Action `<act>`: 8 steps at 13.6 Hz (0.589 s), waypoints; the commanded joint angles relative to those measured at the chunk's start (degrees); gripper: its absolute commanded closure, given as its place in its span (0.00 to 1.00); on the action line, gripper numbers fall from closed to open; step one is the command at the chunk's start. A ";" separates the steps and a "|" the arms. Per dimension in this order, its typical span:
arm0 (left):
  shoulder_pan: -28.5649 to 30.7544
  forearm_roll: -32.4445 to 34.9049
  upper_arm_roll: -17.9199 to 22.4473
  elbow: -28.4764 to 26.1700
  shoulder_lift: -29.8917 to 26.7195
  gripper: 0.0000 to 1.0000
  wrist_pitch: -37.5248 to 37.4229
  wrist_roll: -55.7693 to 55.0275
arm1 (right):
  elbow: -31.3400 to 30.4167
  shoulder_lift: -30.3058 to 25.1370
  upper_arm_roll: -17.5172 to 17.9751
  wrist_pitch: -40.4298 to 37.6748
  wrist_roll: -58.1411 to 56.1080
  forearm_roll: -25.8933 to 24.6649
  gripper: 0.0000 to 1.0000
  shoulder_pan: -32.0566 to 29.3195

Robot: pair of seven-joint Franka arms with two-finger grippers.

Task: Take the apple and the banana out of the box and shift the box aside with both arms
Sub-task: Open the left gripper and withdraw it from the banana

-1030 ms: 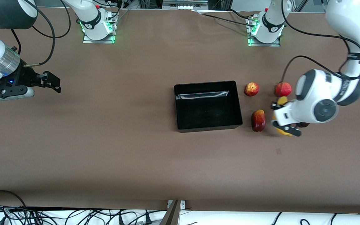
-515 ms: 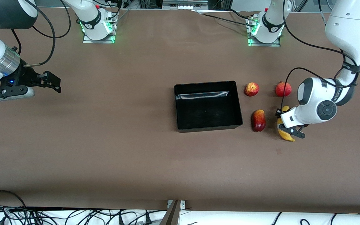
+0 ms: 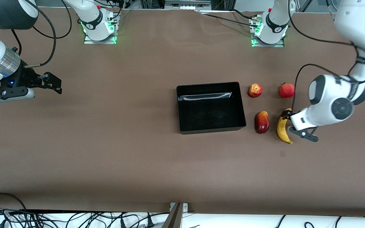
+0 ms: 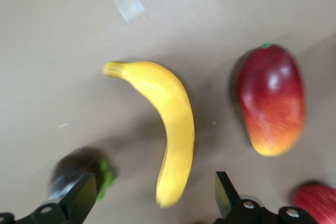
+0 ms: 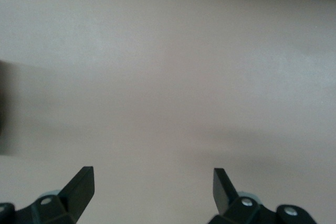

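The yellow banana point(image 3: 283, 127) lies on the table, toward the left arm's end from the black open-topped box point(image 3: 210, 130). The red and yellow apple point(image 3: 255, 90) sits beside the box's farther corner. My left gripper point(image 3: 295, 123) hovers low beside the banana, open and empty. In the left wrist view the banana point(image 4: 173, 124) runs away from the gripper point(image 4: 153, 198), with its near end between the spread fingers and untouched. My right gripper point(image 3: 56, 85) is open and empty over bare table at the right arm's end, where that arm waits; it also shows in the right wrist view point(image 5: 152, 182).
A red oblong fruit point(image 3: 262, 122) lies between the box and the banana. A round red fruit point(image 3: 286, 90) sits farther from the camera than the banana. A dark object with a green part point(image 4: 79, 174) lies by the left gripper's finger.
The left hand, which covered the banana a second ago, has shifted toward the left arm's end. The banana now lies mostly uncovered on the table. The right arm has not moved.
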 commanded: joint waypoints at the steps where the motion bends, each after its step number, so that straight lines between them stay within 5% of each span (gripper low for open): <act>1: -2.80 -4.18 1.07 3.99 -7.80 0.00 -10.97 -1.38 | 1.01 0.31 -0.09 -0.66 -0.69 1.22 0.00 -0.10; 4: -10.52 -8.96 8.17 8.48 -13.08 0.00 -22.15 -7.52 | 0.92 0.31 -0.09 -0.75 -0.69 1.22 0.00 -0.10; 8: -16.08 -8.52 13.02 9.28 -20.46 0.00 -22.53 -14.56 | 0.92 0.31 -0.09 -0.84 -0.69 1.22 0.00 -0.10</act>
